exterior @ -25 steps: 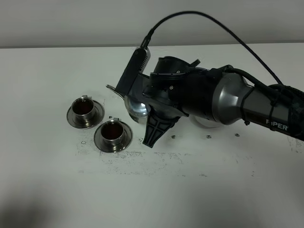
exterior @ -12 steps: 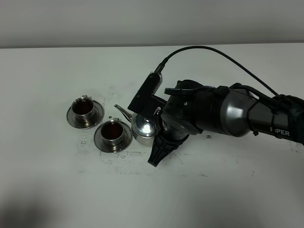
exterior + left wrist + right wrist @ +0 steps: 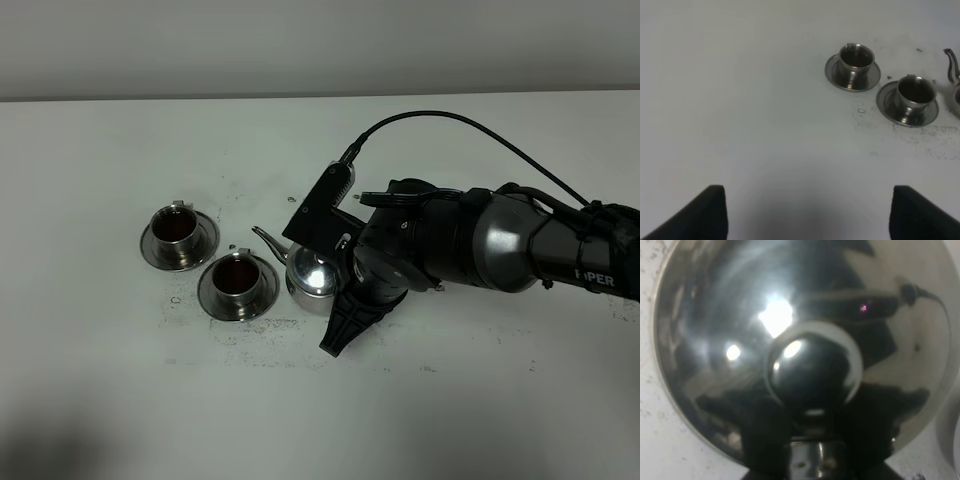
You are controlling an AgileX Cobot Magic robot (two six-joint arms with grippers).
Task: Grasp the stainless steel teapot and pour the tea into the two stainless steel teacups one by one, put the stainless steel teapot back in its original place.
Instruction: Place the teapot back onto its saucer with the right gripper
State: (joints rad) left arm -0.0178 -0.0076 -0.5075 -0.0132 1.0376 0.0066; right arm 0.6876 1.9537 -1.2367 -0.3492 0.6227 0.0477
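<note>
The stainless steel teapot (image 3: 310, 276) is held upright above the white table (image 3: 420, 420), just right of the near cup, its thin spout (image 3: 264, 238) pointing left. My right gripper (image 3: 342, 318) is shut on its handle side. The right wrist view looks straight down on the teapot's lid and knob (image 3: 812, 367), with the gripper (image 3: 815, 462) dark at the edge. The two stainless steel teacups (image 3: 179, 229) (image 3: 237, 277) stand on saucers, each holding reddish-brown tea (image 3: 237, 272). In the left wrist view both cups (image 3: 856, 61) (image 3: 914, 93) lie well beyond my open, empty left gripper (image 3: 807, 215).
The right arm (image 3: 500, 240) and its cable arch over the table's right half. Dark specks and scuff marks (image 3: 290, 328) lie on the table in front of the cups. The table's far edge meets a grey wall.
My right gripper has moved the teapot right and toward the front, lowering it from a tilt near the cups to upright above the table. The cups have not moved.
</note>
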